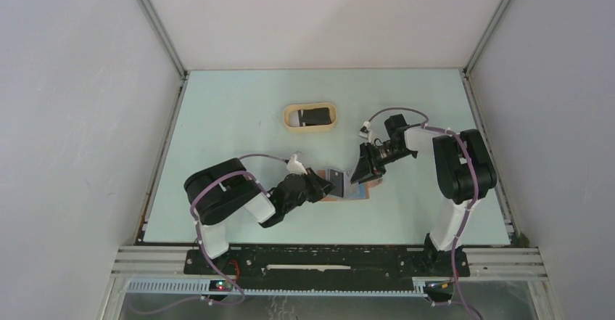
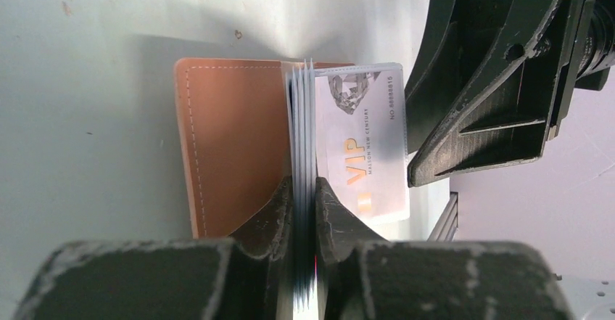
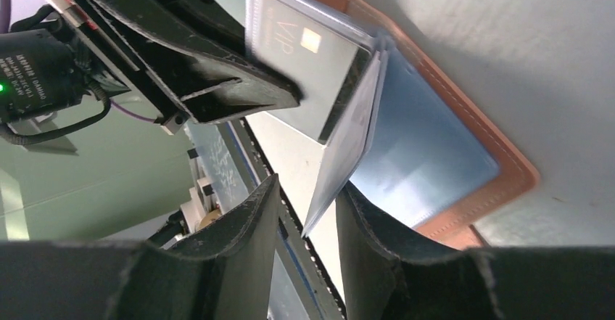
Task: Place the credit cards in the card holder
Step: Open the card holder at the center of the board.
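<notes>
Clamped tight in the black left gripper: the upright fan of clear plastic sleeves, stood up from the flat, open reddish-brown leather card holder on the table, apparently to keep the pockets parted. Just right of that fan, seemingly seated in one sleeve: a grey rectangular credit card marked VIP. Farther right, straddled by the parted jaws of the black right gripper, not yet pinched: one loose sleeve edge, likely for steadying. Well behind, inside the tan oval tray: another dark card, left to fetch.
</notes>
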You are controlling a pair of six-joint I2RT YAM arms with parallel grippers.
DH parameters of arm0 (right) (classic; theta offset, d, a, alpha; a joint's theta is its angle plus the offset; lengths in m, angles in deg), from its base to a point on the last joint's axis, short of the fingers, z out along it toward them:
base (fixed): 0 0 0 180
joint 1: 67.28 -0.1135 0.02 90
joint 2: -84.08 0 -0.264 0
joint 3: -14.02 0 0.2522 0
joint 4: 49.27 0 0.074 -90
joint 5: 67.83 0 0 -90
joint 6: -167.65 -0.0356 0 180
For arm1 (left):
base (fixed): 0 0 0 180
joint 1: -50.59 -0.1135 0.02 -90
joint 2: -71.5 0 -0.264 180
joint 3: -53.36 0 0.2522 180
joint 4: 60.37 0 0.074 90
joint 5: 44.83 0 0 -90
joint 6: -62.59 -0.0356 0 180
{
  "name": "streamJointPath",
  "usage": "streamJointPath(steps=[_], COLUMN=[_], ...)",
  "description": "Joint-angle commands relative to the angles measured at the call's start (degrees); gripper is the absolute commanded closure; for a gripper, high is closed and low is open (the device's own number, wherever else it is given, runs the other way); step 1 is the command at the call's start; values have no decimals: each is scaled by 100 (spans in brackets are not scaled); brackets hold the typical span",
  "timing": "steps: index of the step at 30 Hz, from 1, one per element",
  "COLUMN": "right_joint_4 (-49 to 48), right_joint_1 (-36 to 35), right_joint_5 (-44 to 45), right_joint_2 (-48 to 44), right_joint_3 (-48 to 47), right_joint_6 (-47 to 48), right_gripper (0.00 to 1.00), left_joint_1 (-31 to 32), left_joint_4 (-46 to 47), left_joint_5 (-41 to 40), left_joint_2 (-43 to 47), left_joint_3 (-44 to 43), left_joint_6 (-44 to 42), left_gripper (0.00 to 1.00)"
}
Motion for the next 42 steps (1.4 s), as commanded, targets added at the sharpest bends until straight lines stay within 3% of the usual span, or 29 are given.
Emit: streamJointPath(steps=[1, 7, 17, 28, 35, 42], right_joint_4=[77, -23, -174, -240, -337, -192], right_joint_1=[-155, -239, -438, -746, -797, -680], right_joint_5=[-472, -729, -1082, -946, -530, -260], right_joint_2=[-56, -6, 230, 448, 710, 391], right_joint_3=[-228, -313, -515, -622, -717, -760], right_joint_6=[36, -144, -386, -489, -575, -355], right_gripper=[57, 57, 57, 57, 59, 60], left_joint_1=[-44, -93, -207, -239, -228, -167], left_joint_4=[424, 587, 467, -741, -1648, -1808], left_joint_5=[227, 250, 259, -294, -669, -97], left_joint_2=[-28, 257, 682, 1714, 2692, 3219], left_joint_3=[62, 363, 684, 979, 1179, 948], left_joint_6=[-185, -266, -449, -525, -794, -1320], left_gripper=[82, 66, 58, 56, 66, 68])
